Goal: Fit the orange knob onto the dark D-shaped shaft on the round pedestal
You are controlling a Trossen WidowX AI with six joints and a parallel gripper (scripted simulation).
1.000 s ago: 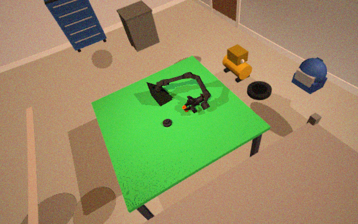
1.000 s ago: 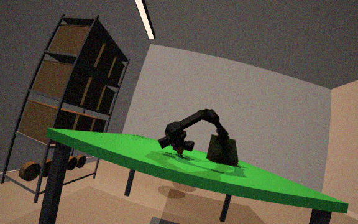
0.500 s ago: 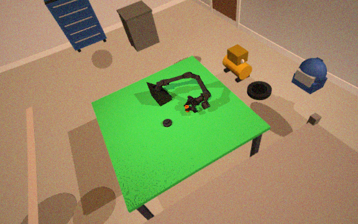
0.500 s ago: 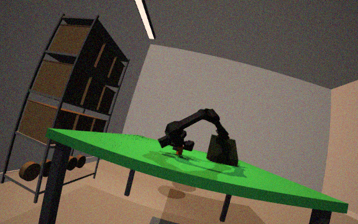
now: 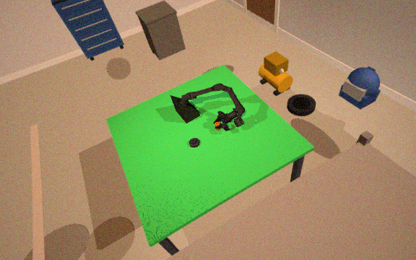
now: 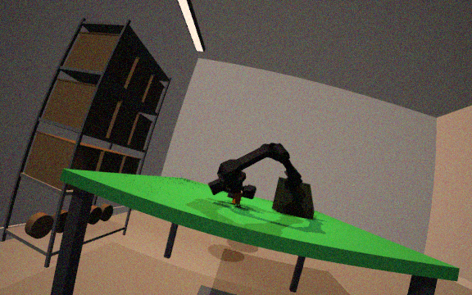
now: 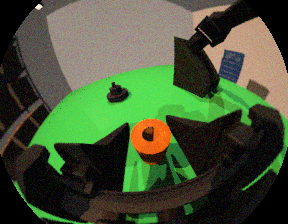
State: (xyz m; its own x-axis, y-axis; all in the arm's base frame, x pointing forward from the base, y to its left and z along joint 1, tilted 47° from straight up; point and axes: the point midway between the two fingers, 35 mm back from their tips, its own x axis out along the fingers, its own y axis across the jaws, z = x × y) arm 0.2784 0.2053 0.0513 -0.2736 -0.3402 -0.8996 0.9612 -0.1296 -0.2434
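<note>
The orange knob (image 5: 217,124) (image 6: 236,200) (image 7: 157,142) stands upright between the fingers, low at the green table top. Its top face and dark hole show in the wrist view; a straight edge is visible in the hole. My gripper (image 5: 220,125) (image 7: 147,121) is open around the knob, with one finger on each side. Narrow gaps seem to show beside the knob's top. The dark round pedestal (image 5: 194,143) (image 7: 117,95) stands apart from the knob, with its thin shaft (image 7: 113,84) pointing up bare. The shaft's flat side cannot be made out.
The green table (image 5: 179,188) (image 6: 342,242) carries the arm, whose dark base (image 5: 186,110) (image 6: 293,198) stands behind the gripper, to the right in the wrist view. The pedestal is the only other object on the table. Shelves, cabinets and a yellow compressor stand off the table.
</note>
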